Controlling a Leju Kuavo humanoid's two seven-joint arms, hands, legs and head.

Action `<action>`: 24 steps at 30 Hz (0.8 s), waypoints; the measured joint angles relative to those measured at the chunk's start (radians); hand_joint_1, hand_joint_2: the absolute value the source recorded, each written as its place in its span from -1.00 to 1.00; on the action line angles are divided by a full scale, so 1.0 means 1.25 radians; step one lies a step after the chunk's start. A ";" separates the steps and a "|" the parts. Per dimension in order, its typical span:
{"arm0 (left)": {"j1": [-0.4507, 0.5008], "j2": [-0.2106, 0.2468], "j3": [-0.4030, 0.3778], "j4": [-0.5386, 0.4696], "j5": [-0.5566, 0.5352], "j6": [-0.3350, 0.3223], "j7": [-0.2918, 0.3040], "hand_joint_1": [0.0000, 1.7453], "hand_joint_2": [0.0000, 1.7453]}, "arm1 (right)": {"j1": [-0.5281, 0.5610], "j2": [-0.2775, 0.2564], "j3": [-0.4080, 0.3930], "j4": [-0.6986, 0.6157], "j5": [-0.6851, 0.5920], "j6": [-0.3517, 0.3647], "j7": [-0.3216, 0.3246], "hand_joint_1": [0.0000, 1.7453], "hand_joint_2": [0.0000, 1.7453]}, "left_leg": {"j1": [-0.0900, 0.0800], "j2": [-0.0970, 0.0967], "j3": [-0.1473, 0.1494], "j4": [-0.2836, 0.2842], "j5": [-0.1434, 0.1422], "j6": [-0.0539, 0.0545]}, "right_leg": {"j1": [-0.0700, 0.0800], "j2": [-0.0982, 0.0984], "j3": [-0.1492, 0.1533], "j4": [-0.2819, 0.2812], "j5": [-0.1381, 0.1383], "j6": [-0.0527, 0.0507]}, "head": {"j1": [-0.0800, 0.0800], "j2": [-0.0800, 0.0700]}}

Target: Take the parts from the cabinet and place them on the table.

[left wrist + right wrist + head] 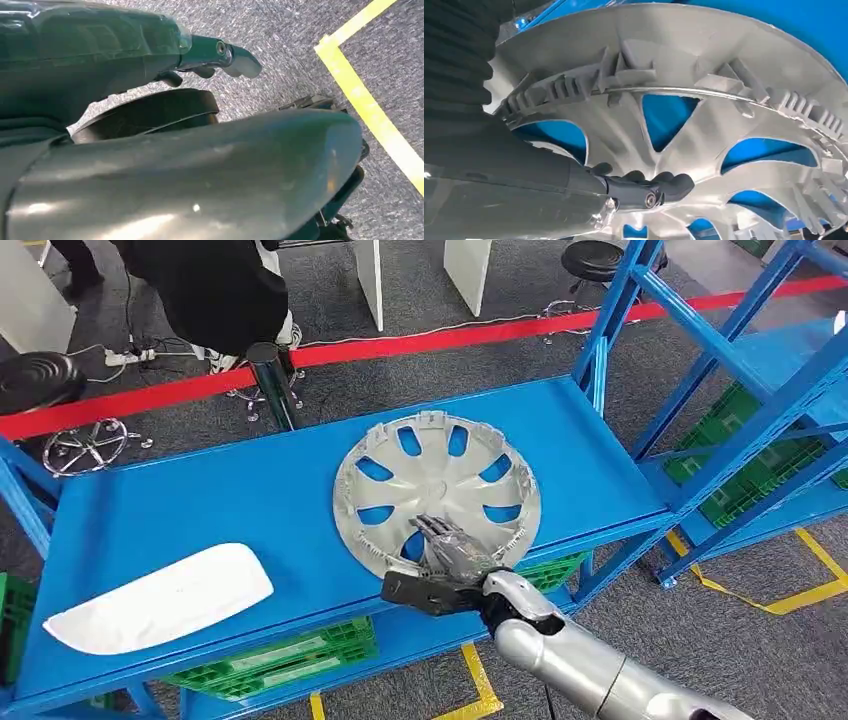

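A silver hubcap [440, 480] lies flat, inner face up, on the blue shelf board [250, 490]. My right hand [450, 545] reaches over its near rim, with fingers stretched out on the spokes. In the right wrist view my right hand [639, 190] lies low over the hubcap [704, 115], thumb and dark fingertips close together by a spoke; no firm grip shows. A white curved part [160, 600] lies at the board's near left. My left hand [210, 57] hangs over the grey floor and holds nothing.
A person in black [210, 280] stands behind the shelf beside a black stool [35, 380]. Red tape [400, 340] crosses the floor. Green crates [270, 660] sit under the board. A second blue rack [740, 390] stands to the right.
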 joint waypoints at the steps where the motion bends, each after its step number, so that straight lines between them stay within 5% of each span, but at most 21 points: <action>1: 0.000 0.000 0.000 0.000 0.000 0.000 0.000 -1.00 -1.00 | 0.001 -0.003 0.000 -0.003 0.000 0.000 0.000 -1.00 1.00 | 0.000 0.001 0.000 0.000 0.000 0.000 | 0.000 0.000 0.000 0.000 0.000 0.000 | 0.000 0.000; 10: 0.000 0.001 0.000 0.000 0.004 0.002 0.001 -1.00 -1.00 | 0.009 -0.026 -0.002 -0.025 0.004 0.000 0.018 -1.00 1.00 | 0.000 0.004 0.000 0.000 0.000 0.000 | 0.000 0.001 0.000 0.000 0.000 0.000 | 0.000 0.000; 24: 0.004 0.009 0.000 0.000 0.030 0.002 -0.024 -1.00 -1.00 | 0.026 -0.152 -0.065 -0.161 0.012 0.052 0.082 -1.00 1.00 | 0.000 0.004 0.000 0.000 0.000 0.000 | 0.000 0.002 0.000 0.000 0.000 0.001 | 0.000 0.000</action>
